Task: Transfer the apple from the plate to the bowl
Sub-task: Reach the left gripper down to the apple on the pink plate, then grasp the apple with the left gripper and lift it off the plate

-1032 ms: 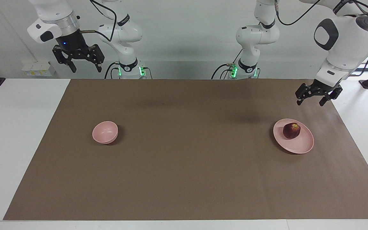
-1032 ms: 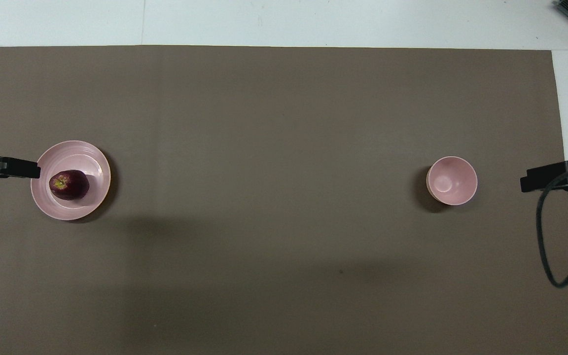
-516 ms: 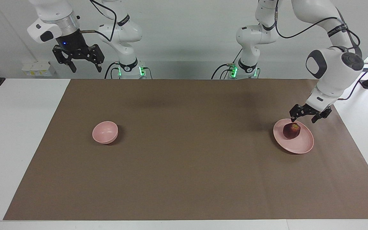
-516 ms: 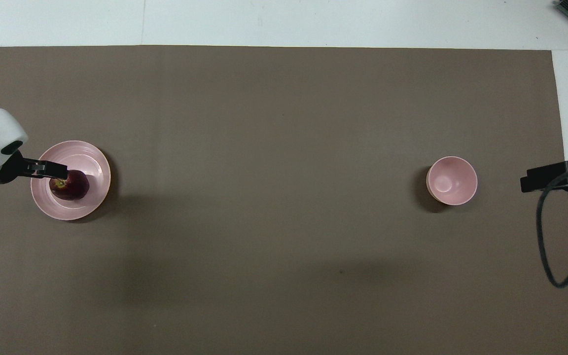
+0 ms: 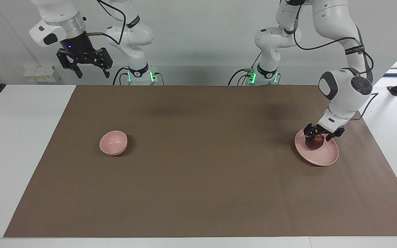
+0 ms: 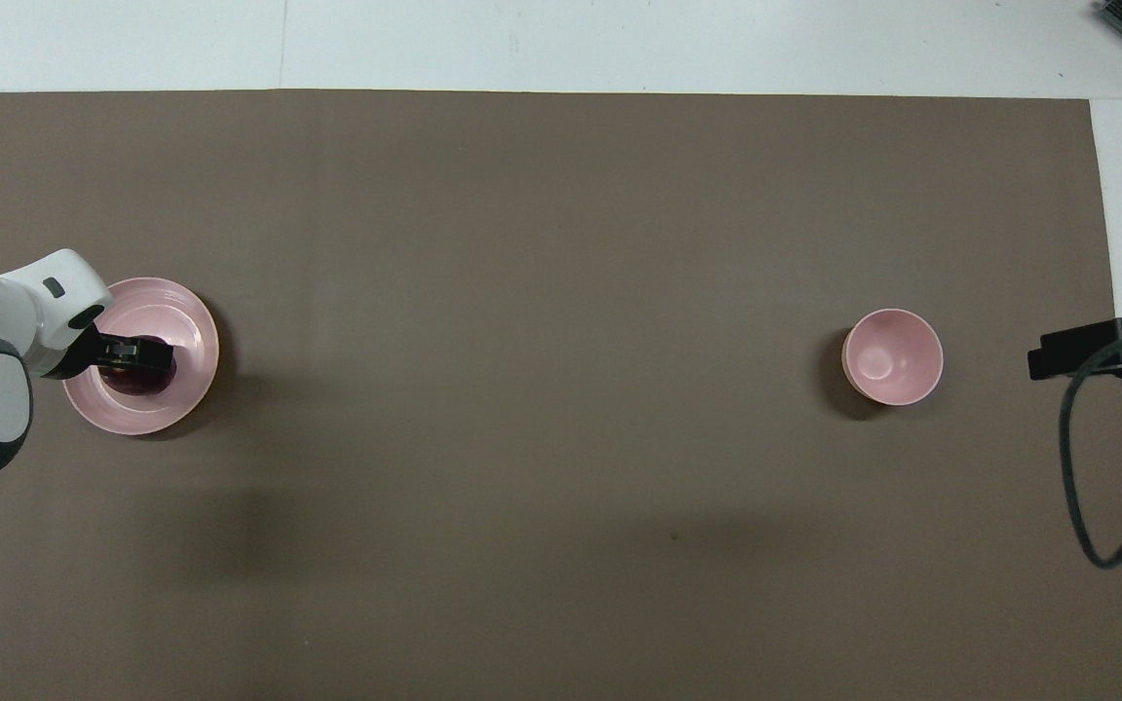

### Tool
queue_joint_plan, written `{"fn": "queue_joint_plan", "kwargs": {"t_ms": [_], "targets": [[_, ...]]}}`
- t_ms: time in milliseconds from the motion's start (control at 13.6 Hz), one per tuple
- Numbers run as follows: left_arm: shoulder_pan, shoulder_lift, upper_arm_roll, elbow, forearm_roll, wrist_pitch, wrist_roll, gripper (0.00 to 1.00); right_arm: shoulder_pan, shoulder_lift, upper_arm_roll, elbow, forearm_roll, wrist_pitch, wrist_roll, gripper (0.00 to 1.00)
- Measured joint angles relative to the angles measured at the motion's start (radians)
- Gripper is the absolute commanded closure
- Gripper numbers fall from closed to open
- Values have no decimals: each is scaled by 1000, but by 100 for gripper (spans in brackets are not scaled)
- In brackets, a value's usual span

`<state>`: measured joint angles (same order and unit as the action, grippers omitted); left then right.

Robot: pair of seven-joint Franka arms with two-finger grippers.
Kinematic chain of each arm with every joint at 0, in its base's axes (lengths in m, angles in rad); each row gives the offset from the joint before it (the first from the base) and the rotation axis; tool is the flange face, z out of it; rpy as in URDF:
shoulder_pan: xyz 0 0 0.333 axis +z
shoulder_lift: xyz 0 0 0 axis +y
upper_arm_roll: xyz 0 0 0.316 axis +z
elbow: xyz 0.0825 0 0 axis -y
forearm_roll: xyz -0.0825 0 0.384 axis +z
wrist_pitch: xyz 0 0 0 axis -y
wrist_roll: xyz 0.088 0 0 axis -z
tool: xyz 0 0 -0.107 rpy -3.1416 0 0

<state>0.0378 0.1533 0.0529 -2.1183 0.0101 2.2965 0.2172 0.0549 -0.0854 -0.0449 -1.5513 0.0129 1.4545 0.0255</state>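
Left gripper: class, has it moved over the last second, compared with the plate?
Yes. The left gripper has come down from above the plate's edge onto the apple, which sits on the plate.

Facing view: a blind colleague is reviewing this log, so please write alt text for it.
The left gripper has its open jaws down around the apple, which sits on the plate toward the left arm's end of the brown mat. The bowl stands empty toward the right arm's end, and the right gripper waits raised, jaws open.
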Motion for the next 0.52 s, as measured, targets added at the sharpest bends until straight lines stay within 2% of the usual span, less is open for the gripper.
{"fn": "queue_joint_plan", "kwargs": {"t_ms": [74,147,221,295,516], "targets": [[2,1,0,-8,0,7,0,57,0,0,0,0,0,0,0,0],[5,1,0,-10,0,9,0,79,0,0,0,0,0,0,0,0],[6,0,0,-9,1,11,0,95,0,0,0,0,0,0,0,0],[7,-2,1,-9,5,12,2,100,0,0,0,0,0,0,0,0],[7,-2,-1,-8,10,12,7,100,0,0,0,0,0,0,0,0]]}}
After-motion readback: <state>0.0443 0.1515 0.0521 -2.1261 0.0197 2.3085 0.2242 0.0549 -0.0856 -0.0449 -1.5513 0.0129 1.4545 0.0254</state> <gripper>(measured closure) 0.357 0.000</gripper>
